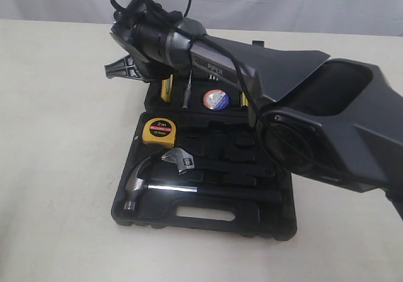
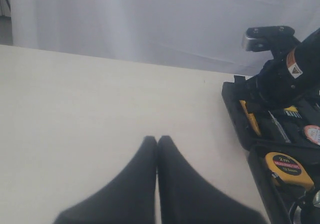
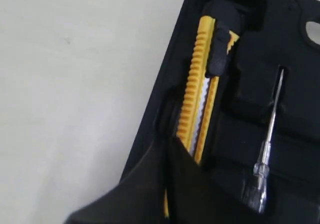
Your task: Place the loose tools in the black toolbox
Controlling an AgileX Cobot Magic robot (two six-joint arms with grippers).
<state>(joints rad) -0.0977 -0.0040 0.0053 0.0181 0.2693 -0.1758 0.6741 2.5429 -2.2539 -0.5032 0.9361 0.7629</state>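
yellow-black utility knife point(image 3: 200, 84) lies in its recess in the black toolbox point(image 1: 208, 224). my right pincer point(image 3: 167, 141) sits at its end, fingers nearly together; i cannot tell if they grip it. my left pincer point(image 2: 157, 139) is closed, empty, above the table point(image 2: 75, 109). 1 tape measure point(image 1: 158, 132) rests in the toolbox.

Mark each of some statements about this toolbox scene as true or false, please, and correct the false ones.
1. The yellow tape measure lies inside the black toolbox. True.
2. The hammer lies outside the toolbox. False: it sits in the toolbox, beside the wrench.
3. The left gripper is shut and holds nothing. True.
4. The utility knife lies on top of the hammer. False: it lies in its own recess of the toolbox, apart from the hammer.
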